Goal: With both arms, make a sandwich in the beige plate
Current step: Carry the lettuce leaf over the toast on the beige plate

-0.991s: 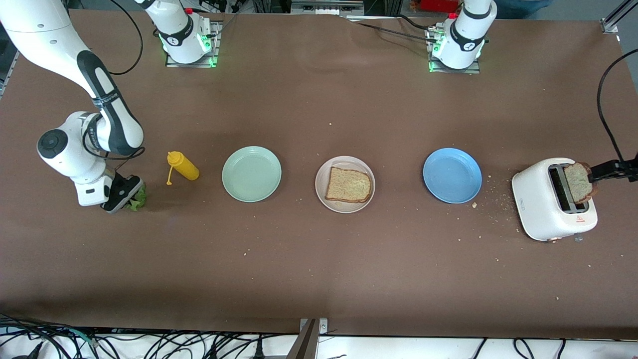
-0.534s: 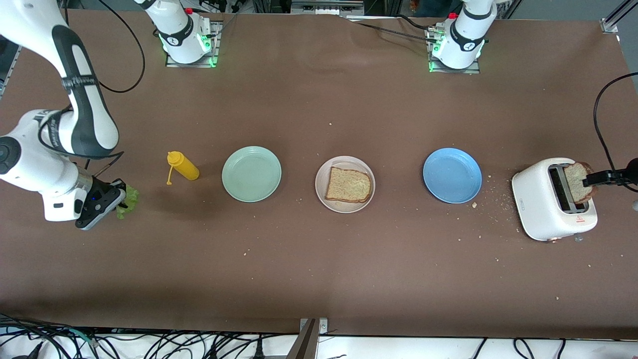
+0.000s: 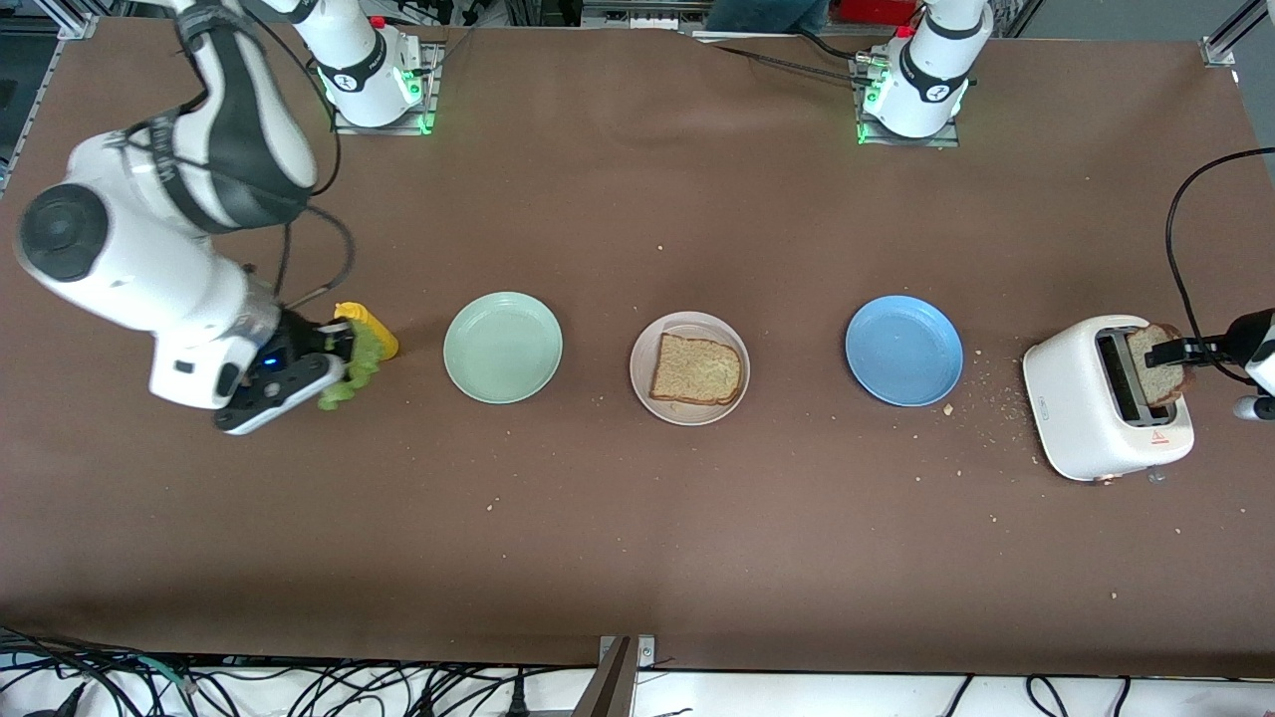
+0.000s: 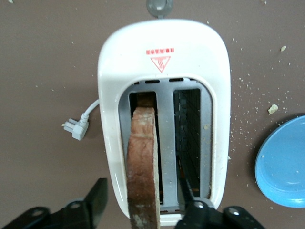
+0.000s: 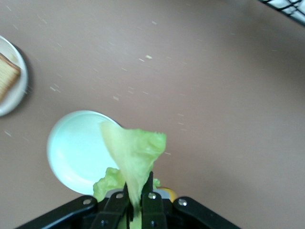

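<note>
Lifted off the table, the right pincer (image 3: 334,370) now hangs over the mustard bottle (image 3: 380,333), clamped on the lettuce leaf (image 3: 357,370). Left pincer (image 4: 143,206) apparently half-closed around toast (image 4: 143,167) in the toaster (image 3: 1104,398). Beige plate (image 3: 689,416) holds one slice (image 3: 697,368).

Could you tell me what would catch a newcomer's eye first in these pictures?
Probably the ruffled green lettuce leaf pinched in the right gripper, up in the air over the yellow squeeze bottle at the right arm's end of the table. Next, the brown slice of toast standing up out of the white toaster, with the left gripper astride it. Midway, another slice of toast lies on the round beige plate.
</note>
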